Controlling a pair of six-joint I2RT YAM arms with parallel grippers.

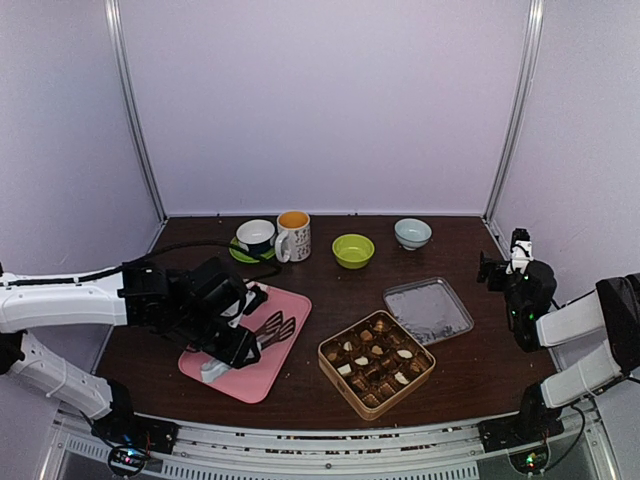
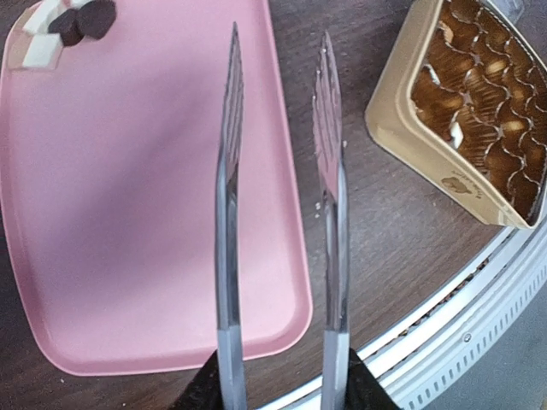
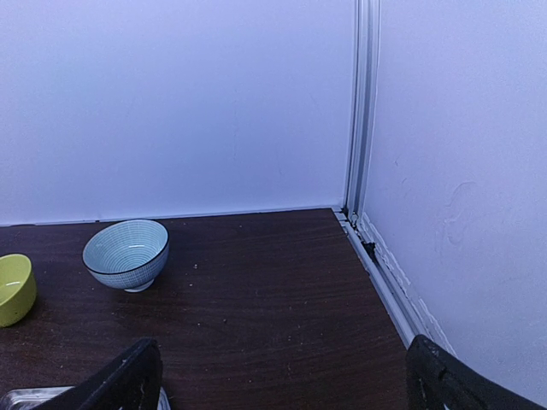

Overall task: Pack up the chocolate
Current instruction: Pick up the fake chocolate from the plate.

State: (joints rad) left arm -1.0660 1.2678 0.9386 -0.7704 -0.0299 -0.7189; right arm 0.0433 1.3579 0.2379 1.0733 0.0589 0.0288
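Note:
Several chocolate pieces (image 1: 375, 360), dark, tan and white, sit in paper cups inside the open gold tin (image 1: 343, 392). A few more pieces (image 2: 73, 21), dark and white, lie at the far corner of the pink tray (image 2: 128, 213). My left gripper (image 1: 232, 345) is shut on the metal tongs (image 1: 272, 330) and holds them low over the tray. In the left wrist view the tong blades (image 2: 229, 171) stand apart with nothing between them, and the tin (image 2: 402, 120) lies to their right. My right gripper (image 1: 497, 270) is open and empty, raised at the right side.
At the back stand a dark cup on a green saucer (image 1: 255, 238), a patterned mug (image 1: 293, 236), a green bowl (image 1: 353, 250) and a blue bowl (image 3: 126, 254). The tin's lid (image 1: 428, 310) lies upside down right of the tin. The table's near rail (image 2: 479, 333) is close.

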